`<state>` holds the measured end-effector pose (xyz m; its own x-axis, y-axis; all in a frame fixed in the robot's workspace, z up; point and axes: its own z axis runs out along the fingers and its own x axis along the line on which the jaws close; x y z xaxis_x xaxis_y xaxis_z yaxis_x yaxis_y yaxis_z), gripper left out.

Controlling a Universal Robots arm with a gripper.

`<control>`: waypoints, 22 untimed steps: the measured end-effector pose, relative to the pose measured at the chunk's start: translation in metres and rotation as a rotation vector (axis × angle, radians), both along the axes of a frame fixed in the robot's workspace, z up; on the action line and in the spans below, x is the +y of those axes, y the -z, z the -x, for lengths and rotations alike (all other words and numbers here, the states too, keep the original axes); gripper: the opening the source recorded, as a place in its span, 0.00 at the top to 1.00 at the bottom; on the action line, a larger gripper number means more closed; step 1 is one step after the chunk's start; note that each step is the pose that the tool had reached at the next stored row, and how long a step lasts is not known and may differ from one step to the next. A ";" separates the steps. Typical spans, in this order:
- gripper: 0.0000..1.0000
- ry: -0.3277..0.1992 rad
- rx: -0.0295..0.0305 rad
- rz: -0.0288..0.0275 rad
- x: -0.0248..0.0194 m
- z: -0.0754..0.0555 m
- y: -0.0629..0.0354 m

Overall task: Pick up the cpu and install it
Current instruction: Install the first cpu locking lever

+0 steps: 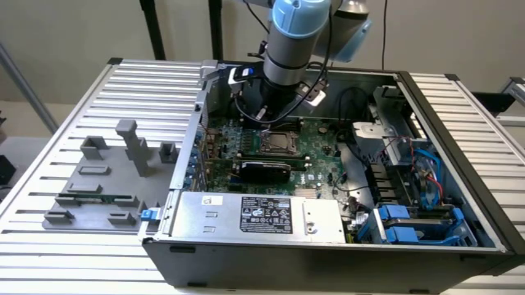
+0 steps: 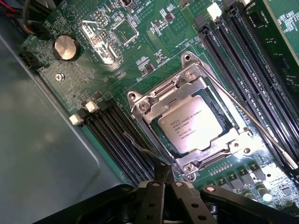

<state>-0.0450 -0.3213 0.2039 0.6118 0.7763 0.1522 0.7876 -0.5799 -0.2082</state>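
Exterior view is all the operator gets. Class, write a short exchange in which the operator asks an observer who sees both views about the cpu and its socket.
Operator: From my side I can't tell if the socket under the arm is filled. Is the cpu there?
Observer: Yes. The cpu lies flat in the socket, silver top up, with printed text showing.
Operator: What is around it?
Observer: A metal frame surrounds the chip, and a thin wire lever runs along one side of that frame.
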 end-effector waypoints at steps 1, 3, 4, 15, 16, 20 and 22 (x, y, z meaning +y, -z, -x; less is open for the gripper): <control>0.89 0.015 0.0001 0.0002 0.0000 0.000 0.0006; 0.89 0.047 -0.0001 0.0000 0.0001 0.000 0.0016; 0.89 0.057 -0.0001 0.0005 0.0001 0.000 0.0018; 0.89 0.068 -0.0006 0.0177 0.0000 -0.004 0.0036; 0.89 0.068 -0.0007 0.0193 0.0000 -0.005 0.0038; 0.89 0.068 -0.0007 0.0234 0.0000 -0.009 0.0045; 0.89 0.068 -0.0006 0.0238 0.0002 -0.010 0.0047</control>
